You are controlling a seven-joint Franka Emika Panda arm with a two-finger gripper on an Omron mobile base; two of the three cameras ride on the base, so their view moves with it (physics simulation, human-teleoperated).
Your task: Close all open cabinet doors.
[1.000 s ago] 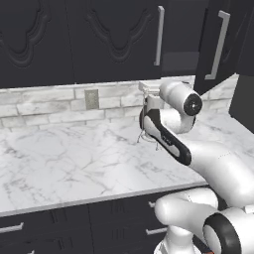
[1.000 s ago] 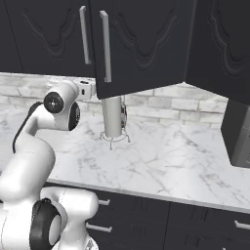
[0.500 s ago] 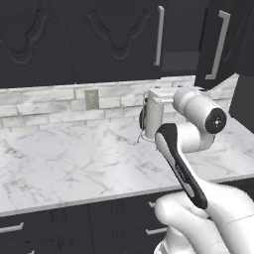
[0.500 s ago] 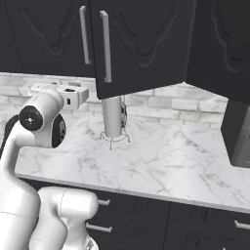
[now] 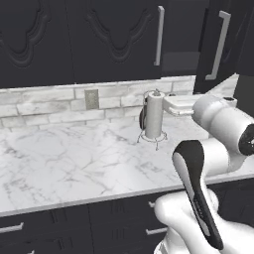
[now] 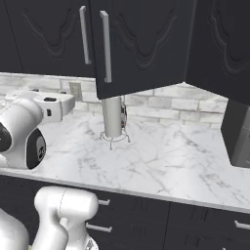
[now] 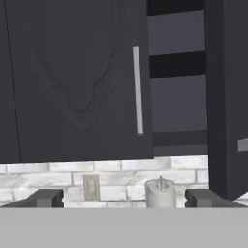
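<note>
One black cabinet door (image 7: 77,77) with a silver bar handle (image 7: 138,89) is closed. Right of it the cabinet stands open, with its shelves (image 7: 177,63) showing. The open cabinet door (image 7: 225,97) is seen edge-on at the right of the hand view. That open door (image 6: 141,44) juts out over the counter, above the paper-towel roll, and it appears at the upper right (image 5: 221,44) from the other side. Further right, another door (image 6: 219,44) also angles outward. My gripper (image 7: 123,198) is open and empty, below the doors and facing the back wall. My hand (image 5: 176,104) hovers over the counter.
A paper-towel holder (image 5: 154,116) stands on the marble counter (image 5: 74,158) under the open door. A wall outlet (image 5: 91,98) sits in the brick backsplash. A dark appliance (image 6: 239,132) stands at the counter's right end. Drawer fronts (image 6: 205,224) run below the counter.
My arm has swung its elbow toward the cameras. The hand has drawn back from the paper-towel holder toward the counter's front. The jaws stayed open and the doors have not moved.
</note>
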